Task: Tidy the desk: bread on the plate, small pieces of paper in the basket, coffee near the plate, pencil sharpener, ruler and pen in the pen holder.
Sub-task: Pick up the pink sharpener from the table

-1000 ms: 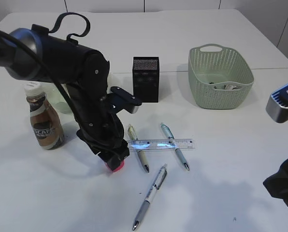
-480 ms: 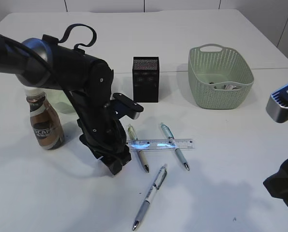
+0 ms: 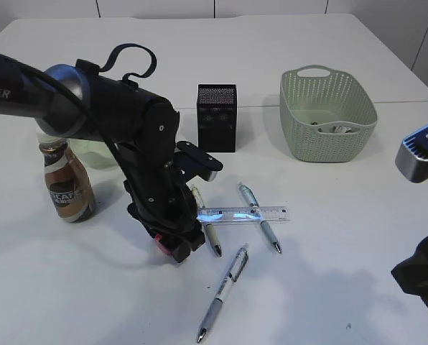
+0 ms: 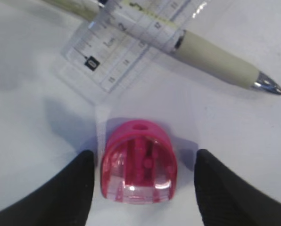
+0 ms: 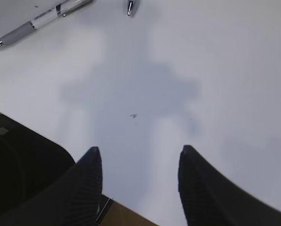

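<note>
- Looking at the exterior view: the left gripper (image 3: pixel 177 248) has shifted a little right and toward the pens compared with a second ago, and it sits low over the desk (image 3: pixel 329 302) with the pink pencil sharpener (image 3: pixel 162 245) showing at its tip. That reads as lining up a pick, the step before the drop into the black pen holder (image 3: pixel 217 117), which stands well apart behind. The ruler (image 3: pixel 241 213) lies across two pens just right of the gripper; a third pen (image 3: pixel 223 294) lies nearer the front. The coffee (image 3: pixel 66 182) stands at the left, the basket (image 3: pixel 327 113) at the back right.
- Left wrist view: the fingers (image 4: pixel 65 193) stand apart on either side of the sharpener (image 4: pixel 138 162); a gap shows on both sides, so nothing is clamped. The ruler's corner (image 4: pixel 112 52) and a pen (image 4: pixel 211 59) lie just beyond.
- Right wrist view: the right gripper (image 5: pixel 139 181) is spread over bare desk, holding nothing; pen tips show at the top edge.
</note>
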You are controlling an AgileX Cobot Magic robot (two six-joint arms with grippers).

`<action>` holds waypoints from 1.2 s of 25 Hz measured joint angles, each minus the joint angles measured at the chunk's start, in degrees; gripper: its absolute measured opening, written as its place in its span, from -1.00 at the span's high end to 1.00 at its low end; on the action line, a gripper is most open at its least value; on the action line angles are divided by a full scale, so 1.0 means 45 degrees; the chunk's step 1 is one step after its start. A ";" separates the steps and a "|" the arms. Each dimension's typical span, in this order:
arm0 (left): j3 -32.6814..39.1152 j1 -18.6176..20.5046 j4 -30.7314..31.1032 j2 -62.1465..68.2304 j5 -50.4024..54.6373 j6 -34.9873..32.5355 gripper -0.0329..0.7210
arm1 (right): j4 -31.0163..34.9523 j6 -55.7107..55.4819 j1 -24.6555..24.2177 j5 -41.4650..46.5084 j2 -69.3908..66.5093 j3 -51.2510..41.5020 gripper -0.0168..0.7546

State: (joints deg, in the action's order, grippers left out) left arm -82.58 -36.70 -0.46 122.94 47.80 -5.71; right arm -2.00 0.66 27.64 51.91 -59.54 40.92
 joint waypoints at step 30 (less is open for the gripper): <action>-0.0078 0.0000 0.0517 0.0140 0.0754 0.0506 0.12 | 0.0000 0.0000 0.0000 0.0000 0.0000 0.0000 -0.10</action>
State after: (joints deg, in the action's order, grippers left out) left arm -82.93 -36.70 1.86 123.57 51.20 -3.44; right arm -2.00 0.66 27.64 51.91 -59.54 40.92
